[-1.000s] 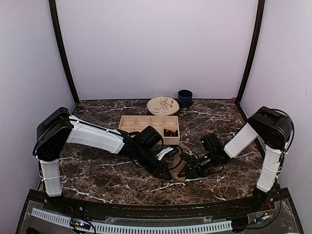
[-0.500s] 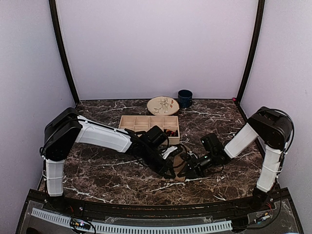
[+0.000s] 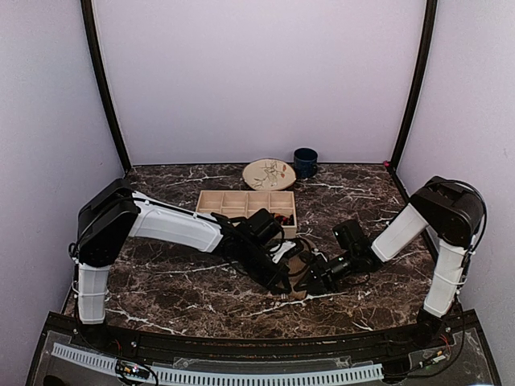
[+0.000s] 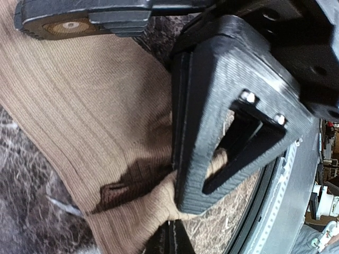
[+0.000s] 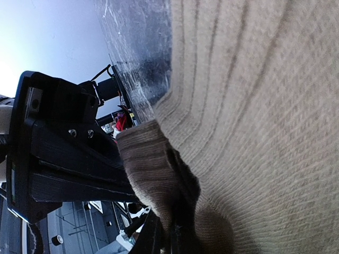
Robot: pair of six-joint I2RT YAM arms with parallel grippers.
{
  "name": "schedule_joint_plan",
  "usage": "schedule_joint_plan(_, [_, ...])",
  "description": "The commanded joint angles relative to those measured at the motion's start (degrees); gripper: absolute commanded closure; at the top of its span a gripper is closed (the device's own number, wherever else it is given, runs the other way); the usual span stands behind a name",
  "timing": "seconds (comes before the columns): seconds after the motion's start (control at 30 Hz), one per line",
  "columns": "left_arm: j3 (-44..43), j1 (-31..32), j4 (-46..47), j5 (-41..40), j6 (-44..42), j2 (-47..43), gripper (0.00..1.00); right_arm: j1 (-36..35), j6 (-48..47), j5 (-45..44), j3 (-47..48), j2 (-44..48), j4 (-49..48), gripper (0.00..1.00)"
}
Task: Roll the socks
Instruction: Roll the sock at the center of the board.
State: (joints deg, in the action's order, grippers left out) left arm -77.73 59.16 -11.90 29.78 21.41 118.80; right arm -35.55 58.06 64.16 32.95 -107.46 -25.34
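The tan-brown sock [image 3: 299, 259] lies at the middle of the marble table, and both grippers meet on it. My left gripper [image 3: 287, 283] is shut on a pinched fold of the sock's edge [image 4: 175, 185], its fingertips [image 4: 170, 235] showing at the bottom of the left wrist view. My right gripper [image 3: 312, 281] is shut on a rolled-over lip of the same sock [image 5: 151, 164]; its fingers [image 5: 177, 235] grip from below. The ribbed tan fabric [image 5: 265, 106] fills the right half of the right wrist view. Something small, black and red [image 3: 280, 217] sits in the tray; I cannot make it out.
A wooden compartment tray [image 3: 233, 203] stands just behind the grippers. Behind it are a patterned plate [image 3: 269, 174] and a dark blue mug [image 3: 305, 162] near the back wall. The two grippers' fingers nearly touch, with the right gripper's black finger [image 4: 222, 121] close beside my left fingertips.
The left arm's elbow has swung right and its gripper has edged right towards the right gripper, bunching the sock. Both grippers stay shut on the sock.
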Motion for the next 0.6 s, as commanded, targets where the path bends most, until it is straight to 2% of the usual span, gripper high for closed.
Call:
schedule_joint_plan(0.0, [-2.91,0.43,-0.79,-1.63,0.42,1.41,1.00,0.46,-2.26,-3.05,-0.83,0.93,5.36,0.95])
schedule_joint_plan(0.57, [-5.32,0.43,-2.17,-3.59,0.98,0.88,1.00,0.39,-7.65,-6.72,0.40,1.41,11.91,0.95])
